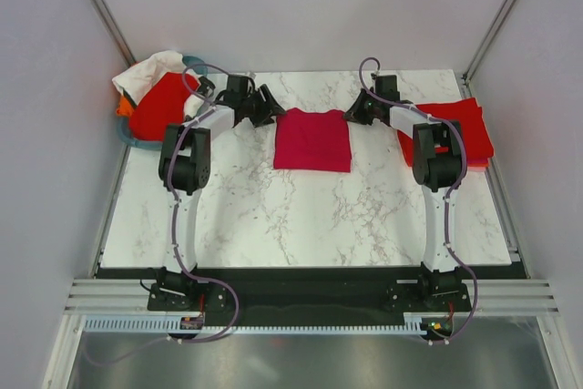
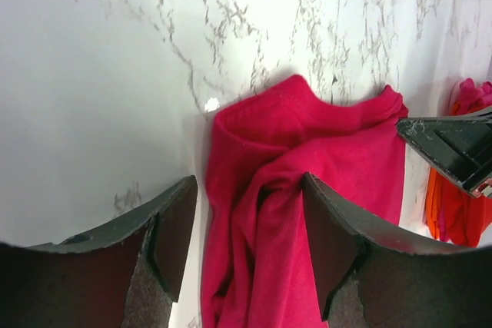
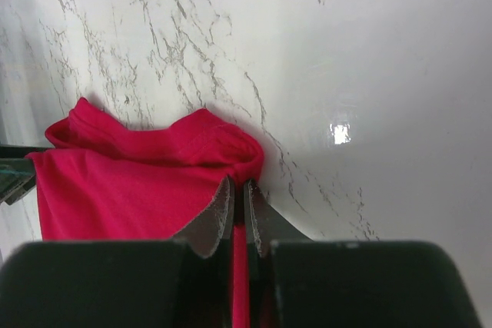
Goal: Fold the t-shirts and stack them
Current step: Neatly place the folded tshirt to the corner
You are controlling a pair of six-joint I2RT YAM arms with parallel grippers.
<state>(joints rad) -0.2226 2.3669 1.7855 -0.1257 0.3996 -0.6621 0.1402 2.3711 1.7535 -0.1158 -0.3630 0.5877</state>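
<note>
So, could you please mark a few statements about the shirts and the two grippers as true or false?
1. The right gripper pinches the crimson-pink shirt. True.
2. The left gripper is clamped shut. False: its jaws stand apart, with cloth between them.
3. Red shirts lie by the right edge of the table. True.
4. The crimson-pink shirt hangs over the table's far edge. False: it lies well inside, between the two grippers.
</note>
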